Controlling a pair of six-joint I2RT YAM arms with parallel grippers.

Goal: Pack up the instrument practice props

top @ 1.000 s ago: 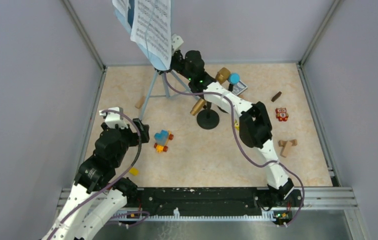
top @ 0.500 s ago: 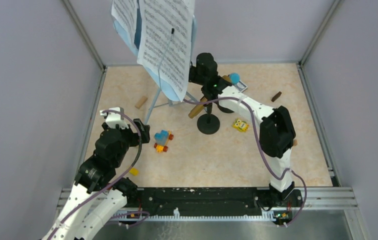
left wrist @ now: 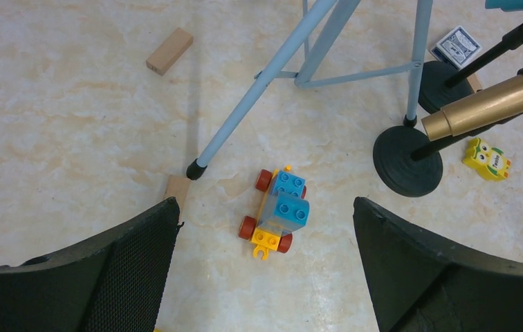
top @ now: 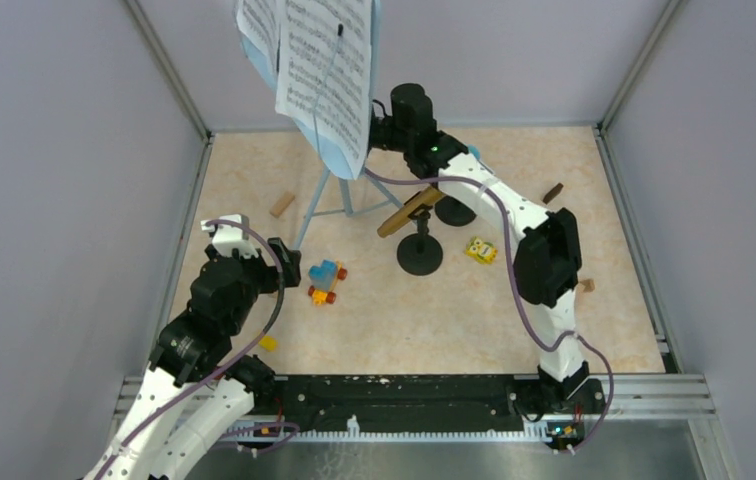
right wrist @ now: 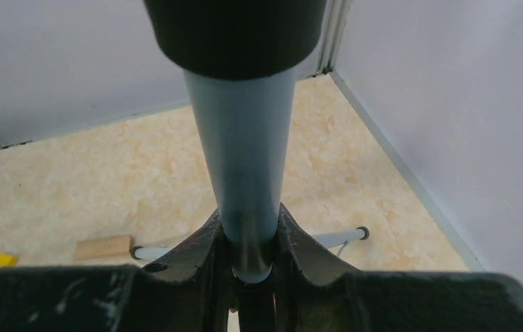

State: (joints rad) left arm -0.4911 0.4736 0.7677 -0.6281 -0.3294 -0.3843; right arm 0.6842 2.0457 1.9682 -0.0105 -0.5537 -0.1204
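Pale lilac-grey walls [top: 74, 150] close in three sides of a beige, marble-patterned table [top: 404, 330]. Aluminium posts stand in the back corners and a metal rail runs along the near edge.

At the back, left of centre, stands the pale-blue music rack [top: 311, 208] — the left wrist view shows two of its black-tipped tripod feet down on the surface. White sheet-music pages [top: 324, 60] hang on its face, high up toward the overhead camera. The right gripper [right wrist: 246, 238] reaches to the back of the table and is clamped on the rack's round pole, its fingers pressed against both sides below a black collar.

Just right of the tripod, the gold microphone [top: 410, 208] sits tilted in a black round-based holder [top: 420, 257]. A second black base [top: 454, 212] stands behind it, partly under the right arm. The blue microphone [left wrist: 515, 4] barely shows at the top edge of the left wrist view.

The left gripper [left wrist: 264, 207] hangs over the left front of the table with its fingers spread wide, holding nothing. In its wrist view a toy-block car [left wrist: 277, 211] lies on the table between them.

Scattered about are a wooden block [top: 281, 205] left of the tripod, a yellow owl block [top: 481, 250] beside the holder and a card pack [left wrist: 456, 45] farther back.
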